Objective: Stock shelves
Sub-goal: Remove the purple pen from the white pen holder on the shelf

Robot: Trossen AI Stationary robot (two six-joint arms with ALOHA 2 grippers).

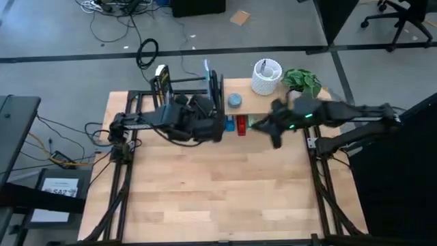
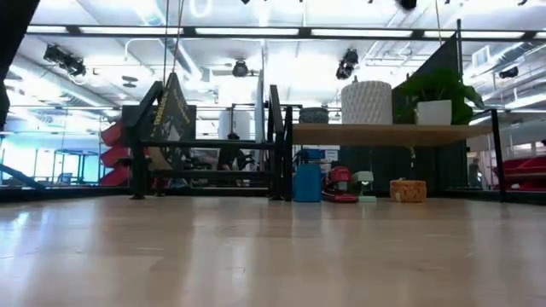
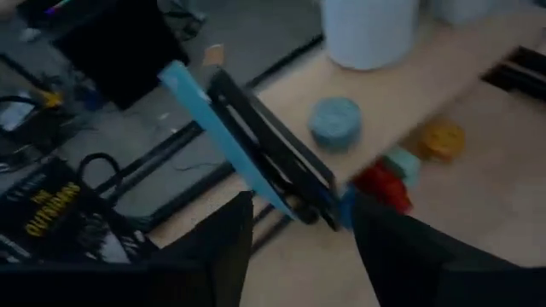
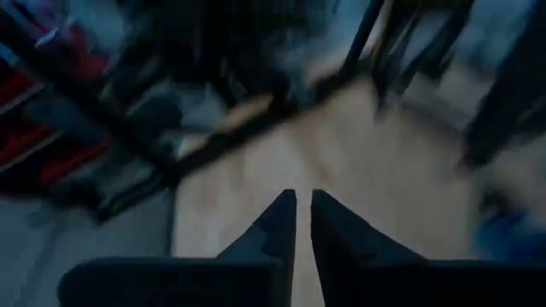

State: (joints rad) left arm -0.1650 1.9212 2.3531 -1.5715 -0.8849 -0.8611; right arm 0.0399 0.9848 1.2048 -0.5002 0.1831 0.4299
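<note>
Black metal-bar rack [image 1: 181, 92] seen upper left of centre in high view; light wooden board shelf [image 1: 273, 101] beside it, upper centre. Left gripper [image 3: 299, 223] held at rack end, jaws spread, nothing gripped. Right gripper [image 4: 303, 223] held over wooden surface [image 1: 218, 184] below board shelf, jaws closed, empty. Slow, level approach advised; rack uprights to be avoided.

— What sort of place is this?
— A robotics lab or open workshop hall. The wooden table [image 1: 205, 184] stands on a grey concrete floor [image 1: 61, 41] strewn with loose cables [image 1: 147, 49].
— Anything else?
— An office chair [image 1: 403, 17] sits in the corner. From table height, a high ceiling shows long strip lights [image 2: 247, 31] and hanging spotlights [image 2: 64, 58] over glass partitions.
</note>
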